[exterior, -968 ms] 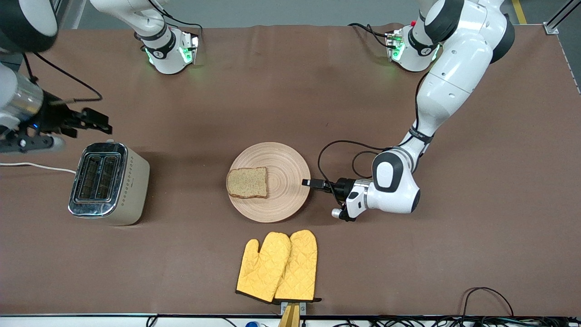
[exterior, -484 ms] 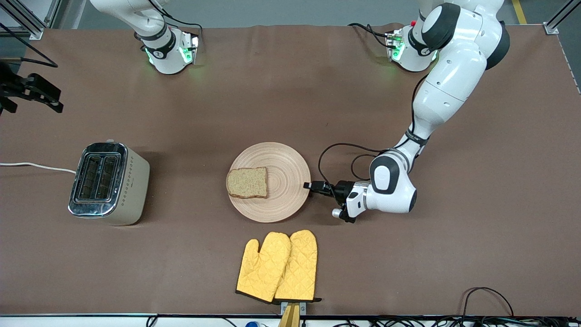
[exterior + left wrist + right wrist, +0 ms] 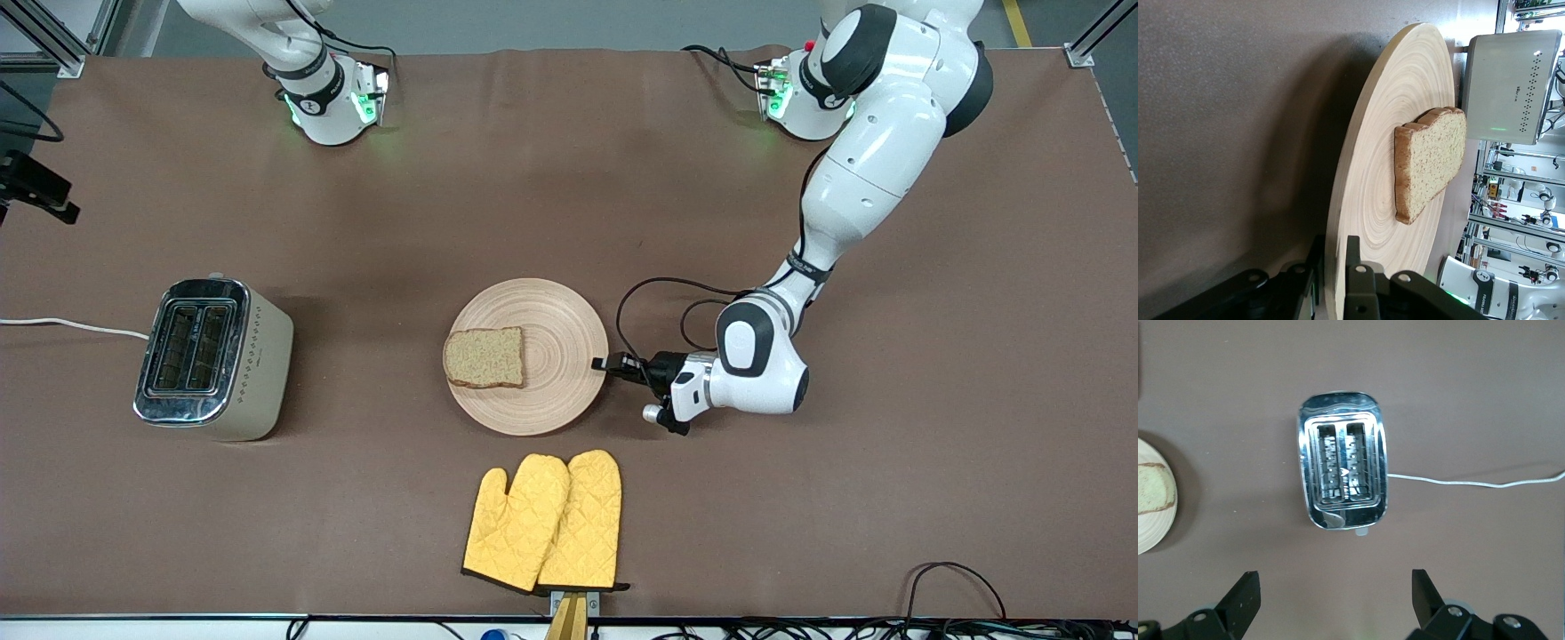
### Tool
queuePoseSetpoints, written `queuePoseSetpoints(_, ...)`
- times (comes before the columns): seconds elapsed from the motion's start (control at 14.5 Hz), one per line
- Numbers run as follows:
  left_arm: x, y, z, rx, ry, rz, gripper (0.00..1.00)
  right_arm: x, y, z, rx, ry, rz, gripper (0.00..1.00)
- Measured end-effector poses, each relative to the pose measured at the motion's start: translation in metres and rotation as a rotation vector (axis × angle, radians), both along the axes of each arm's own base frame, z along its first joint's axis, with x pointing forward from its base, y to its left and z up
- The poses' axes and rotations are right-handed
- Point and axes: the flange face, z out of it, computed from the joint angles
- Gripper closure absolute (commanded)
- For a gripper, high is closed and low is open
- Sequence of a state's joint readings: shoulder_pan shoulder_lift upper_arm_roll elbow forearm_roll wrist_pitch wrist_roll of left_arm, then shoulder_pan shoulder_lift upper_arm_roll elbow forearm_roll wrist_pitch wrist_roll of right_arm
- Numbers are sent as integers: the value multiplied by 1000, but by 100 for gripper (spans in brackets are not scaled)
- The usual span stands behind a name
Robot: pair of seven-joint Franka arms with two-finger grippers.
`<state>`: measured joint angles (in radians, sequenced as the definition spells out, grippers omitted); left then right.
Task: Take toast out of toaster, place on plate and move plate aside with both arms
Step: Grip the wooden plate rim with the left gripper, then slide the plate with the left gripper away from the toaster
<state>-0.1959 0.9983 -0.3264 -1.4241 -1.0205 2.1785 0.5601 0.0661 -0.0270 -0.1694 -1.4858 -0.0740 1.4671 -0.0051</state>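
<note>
The plate (image 3: 560, 391) sits flat and face up in the middle of the table, with the toast (image 3: 484, 357) already lying on its nine-o'clock half as the front view shows it. It looks like wood: stiff, fairly light and not fragile, but its rim is thin and smooth, so a pinch there could slip or tip the plate if it were lifted. I judge that sliding it, or taking a second hold across the rim at nine o'clock, would be safer. The toast is loose, light and crumbly, and a jerk or tilt would send it off.

Being round, the plate has no long axis and points nowhere. The toast lies flat, a little wider along the nine-to-three line, with its edges roughly square to the table.

The left gripper (image 3: 606, 363) lies low at the plate's three-o'clock rim. In the left wrist view its fingers (image 3: 1353, 270) are drawn together on the rim, one above and one below.

Oven mitts (image 3: 547, 520) lie at six o'clock from the plate, and the toaster (image 3: 213, 356), both slots empty, at nine o'clock. The right gripper (image 3: 40, 188) waits high above the toaster's end of the table, spread wide and empty.
</note>
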Motion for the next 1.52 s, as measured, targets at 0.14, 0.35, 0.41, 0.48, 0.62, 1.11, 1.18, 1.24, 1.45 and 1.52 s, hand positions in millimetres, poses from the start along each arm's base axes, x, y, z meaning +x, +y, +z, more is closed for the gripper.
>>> queuePoseSetpoints(0.14,0,0,0,-1,-6,-4,98,-1,-9,0,4,0,-15,0)
queuePoseSetpoints(0.35,-3,-11,3,-4,-21,-20,100,1,13,-3,66,12,8,0)
queuePoseSetpoints(0.41,-4,-13,3,-3,-25,-20,100,0,20,-5,88,28,12,0)
queuePoseSetpoints(0.48,-3,-13,4,-3,-28,-19,100,0,27,-6,96,35,18,0)
queuePoseSetpoints(0.62,5,-9,12,-6,-45,-9,100,1,52,-6,94,37,27,0)
queuePoseSetpoints(1.11,50,65,89,-73,-76,7,100,0,67,-6,67,45,31,0)
queuePoseSetpoints(1.18,56,86,103,-93,-69,0,100,0,67,-6,66,46,31,0)
queuePoseSetpoints(1.24,61,108,116,-104,-67,-8,100,0,67,-7,65,48,30,0)
queuePoseSetpoints(1.45,74,181,145,-65,-90,-22,100,-1,66,-7,64,52,28,0)
queuePoseSetpoints(1.52,77,207,151,-53,-94,-13,100,-1,66,-7,64,56,28,0)
